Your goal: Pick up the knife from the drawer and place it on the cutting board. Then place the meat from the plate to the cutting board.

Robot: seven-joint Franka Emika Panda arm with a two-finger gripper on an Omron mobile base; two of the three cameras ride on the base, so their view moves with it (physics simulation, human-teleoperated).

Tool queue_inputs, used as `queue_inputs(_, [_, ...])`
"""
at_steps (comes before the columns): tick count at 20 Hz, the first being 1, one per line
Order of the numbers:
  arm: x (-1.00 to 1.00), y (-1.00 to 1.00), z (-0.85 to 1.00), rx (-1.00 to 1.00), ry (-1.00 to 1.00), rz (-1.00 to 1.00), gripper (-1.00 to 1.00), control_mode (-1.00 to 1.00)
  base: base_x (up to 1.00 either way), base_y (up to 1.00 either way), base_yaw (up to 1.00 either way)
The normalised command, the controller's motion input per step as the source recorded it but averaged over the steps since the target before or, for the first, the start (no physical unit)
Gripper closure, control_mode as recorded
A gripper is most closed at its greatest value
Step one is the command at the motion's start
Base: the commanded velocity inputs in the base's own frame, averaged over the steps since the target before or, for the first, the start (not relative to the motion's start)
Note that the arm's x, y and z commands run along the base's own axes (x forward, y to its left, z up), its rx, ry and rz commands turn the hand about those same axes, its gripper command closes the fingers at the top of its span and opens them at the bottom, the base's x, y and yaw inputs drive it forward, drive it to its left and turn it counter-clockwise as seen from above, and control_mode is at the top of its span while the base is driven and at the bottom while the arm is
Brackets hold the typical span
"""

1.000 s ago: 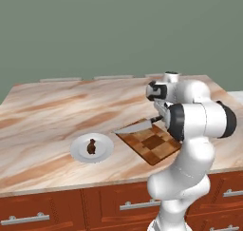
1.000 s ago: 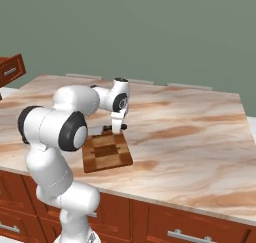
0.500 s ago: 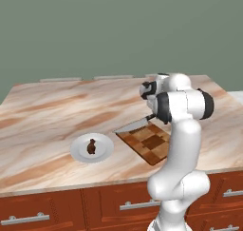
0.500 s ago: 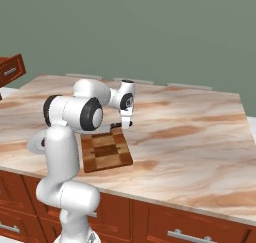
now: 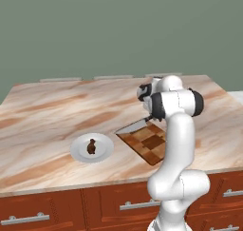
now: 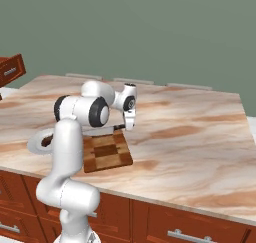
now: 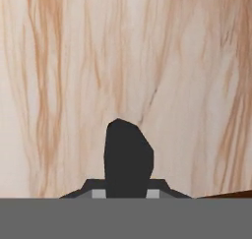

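My gripper (image 5: 151,117) is shut on the knife (image 5: 132,127), whose silver-grey blade points left, low over the far left edge of the checkered cutting board (image 5: 151,142). In the hand view the dark handle (image 7: 128,159) stands between my fingertips above marble. From the right, the gripper (image 6: 128,128) hangs at the board's (image 6: 106,155) far corner. The dark meat (image 5: 91,147) lies on the white plate (image 5: 78,151), left of the board. The orange-red drawer (image 6: 10,70) shows at the far left edge.
The marble counter (image 5: 52,111) stretches wide to the left and behind the board. Brown cabinet drawers with metal bar handles (image 5: 142,205) run below its front edge. My own white arm stands over the board's near side and hides part of the plate (image 6: 34,143).
The arm's elbow has swung from low beside the board to upright over it. The hand stays near the board's far edge with the knife still in it.
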Motion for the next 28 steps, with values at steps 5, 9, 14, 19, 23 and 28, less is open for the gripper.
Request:
queue_inputs(5, [0.07,0.00,-0.22,0.00,0.00,0.04,1.00,-1.00,0.00,0.00,0.00])
queue_inputs(9, [0.01,0.00,-0.05,0.00,0.00,0.03,1.00,-1.00,0.00,0.00,0.00])
queue_inputs(14, [0.00,0.00,0.00,0.00,0.00,0.00,-1.00,-1.00,0.00,0.00,0.00])
queue_inputs(19, [0.00,0.00,0.14,0.00,0.00,0.00,-1.00,-1.00,0.00,0.00,0.00])
queue_inputs(23, [-0.09,0.06,0.80,0.00,-0.01,0.00,-1.00,-1.00,0.00,0.00,0.00])
queue_inputs(28, [-0.34,0.21,1.00,0.00,-0.02,0.09,-1.00,-1.00,0.00,0.00,0.00])
